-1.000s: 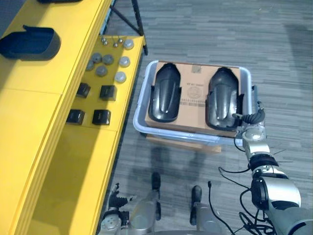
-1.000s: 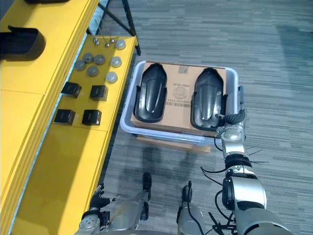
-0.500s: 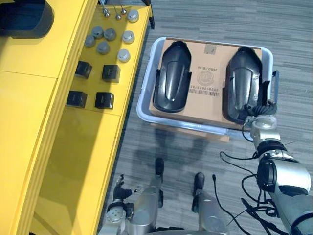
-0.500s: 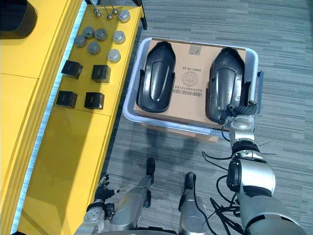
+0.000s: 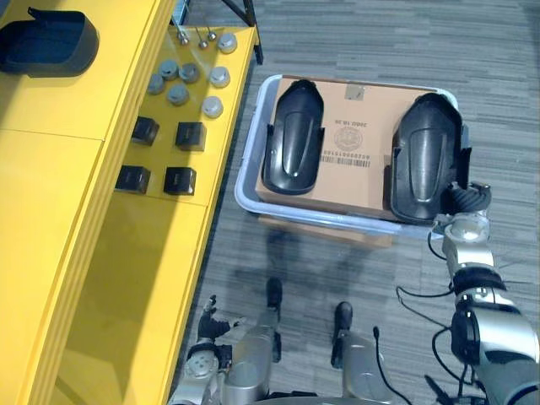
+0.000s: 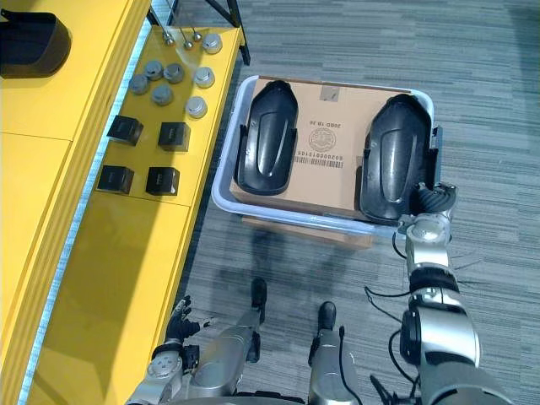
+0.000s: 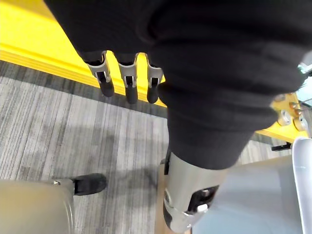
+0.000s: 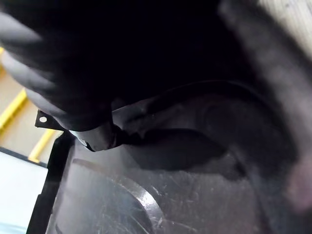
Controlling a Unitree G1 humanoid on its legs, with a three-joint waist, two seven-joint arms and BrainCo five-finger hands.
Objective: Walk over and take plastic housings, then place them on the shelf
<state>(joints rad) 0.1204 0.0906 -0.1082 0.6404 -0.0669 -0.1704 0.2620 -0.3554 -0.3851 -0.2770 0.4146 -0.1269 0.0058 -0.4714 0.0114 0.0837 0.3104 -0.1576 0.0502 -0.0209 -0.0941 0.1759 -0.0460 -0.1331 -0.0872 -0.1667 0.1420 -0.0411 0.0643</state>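
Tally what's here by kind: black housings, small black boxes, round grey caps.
Housings: 3
Boxes: 4
Caps: 7
Total: 14

Narrow floor gap [image 5: 221, 253] between yellow shelf [image 5: 84, 253] and bin [image 5: 240, 199]; black blocks [image 5: 181, 180], metal caps [image 5: 211, 106] occupy far ledge.

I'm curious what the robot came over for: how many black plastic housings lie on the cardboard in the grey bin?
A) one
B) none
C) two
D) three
C: a left housing and a right housing lie side by side on the cardboard in the grey bin.
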